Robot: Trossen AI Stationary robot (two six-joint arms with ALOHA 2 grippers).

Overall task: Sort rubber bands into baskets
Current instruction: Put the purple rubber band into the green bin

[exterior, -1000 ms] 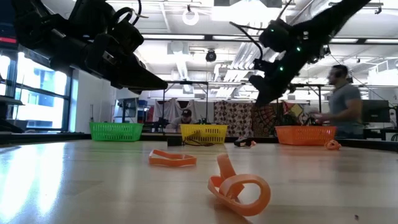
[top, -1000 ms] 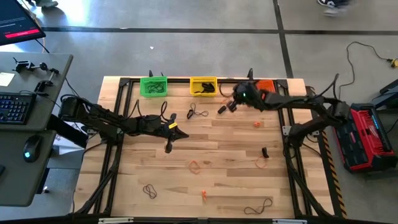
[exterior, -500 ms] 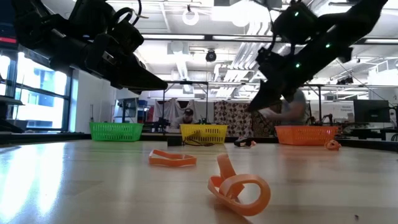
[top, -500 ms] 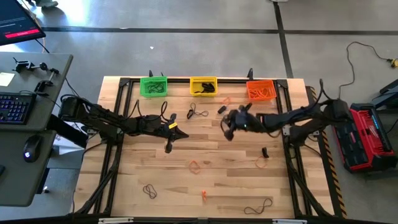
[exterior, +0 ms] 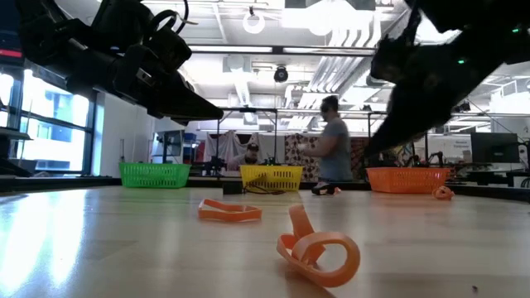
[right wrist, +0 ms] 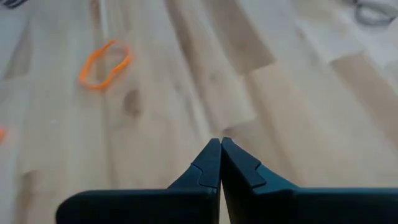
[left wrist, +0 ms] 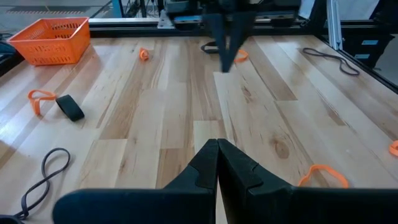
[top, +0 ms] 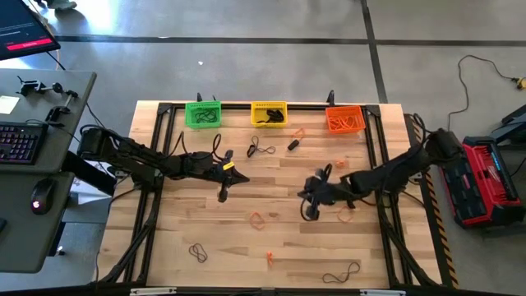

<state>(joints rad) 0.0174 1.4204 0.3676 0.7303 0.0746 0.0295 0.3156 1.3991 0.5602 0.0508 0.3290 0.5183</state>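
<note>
Right claw: we see it closed, empty, above the worktop near an orange rubber band.
Left claw: closed, empty, hovering mid-worktop.

My right gripper pressed closed, empty | bare wooden table beneath | 1 orange rubber band lay ahead

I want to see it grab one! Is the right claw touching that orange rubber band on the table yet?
Apart. In the right wrist view, the shut right gripper has bare wood between it and the orange rubber band, which lies farther off on the table.
</note>
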